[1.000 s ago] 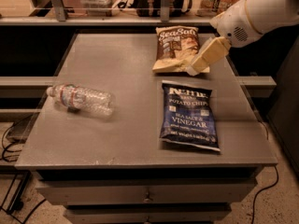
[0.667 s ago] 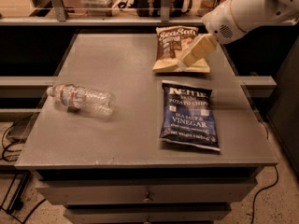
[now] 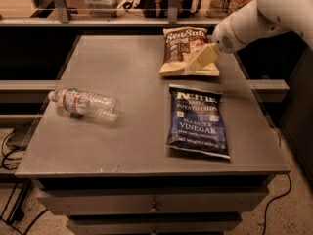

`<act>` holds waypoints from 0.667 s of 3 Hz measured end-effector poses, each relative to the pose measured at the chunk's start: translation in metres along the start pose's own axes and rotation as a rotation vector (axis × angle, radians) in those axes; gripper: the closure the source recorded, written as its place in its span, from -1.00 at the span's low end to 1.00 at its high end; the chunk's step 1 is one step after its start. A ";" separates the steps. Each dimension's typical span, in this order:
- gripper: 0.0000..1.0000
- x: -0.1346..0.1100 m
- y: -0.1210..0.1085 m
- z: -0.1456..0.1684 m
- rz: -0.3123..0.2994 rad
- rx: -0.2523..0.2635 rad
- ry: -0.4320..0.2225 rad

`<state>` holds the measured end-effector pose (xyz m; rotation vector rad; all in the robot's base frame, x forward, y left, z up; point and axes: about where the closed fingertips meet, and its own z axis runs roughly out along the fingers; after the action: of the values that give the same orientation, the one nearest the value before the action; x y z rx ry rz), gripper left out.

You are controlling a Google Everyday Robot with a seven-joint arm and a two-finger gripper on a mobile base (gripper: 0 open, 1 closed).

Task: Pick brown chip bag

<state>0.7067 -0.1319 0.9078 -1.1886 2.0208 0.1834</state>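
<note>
Brown chip bag, "Sea Salt", beneath jaws.

Tool slid left over brown chip bag.

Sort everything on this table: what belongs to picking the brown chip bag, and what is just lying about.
Belongs to the job:
brown chip bag, at the far edge of the table
gripper, over that bag's right side

Just lying about:
blue chip bag, front right
plastic bottle, on its side at the left
</note>
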 end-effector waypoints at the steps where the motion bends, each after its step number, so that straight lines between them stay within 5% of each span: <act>1: -1.00 0.028 -0.019 0.019 0.084 0.020 0.030; 2: -0.62 0.044 -0.024 0.040 0.142 -0.016 0.034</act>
<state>0.7361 -0.1565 0.8558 -1.0655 2.1382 0.2512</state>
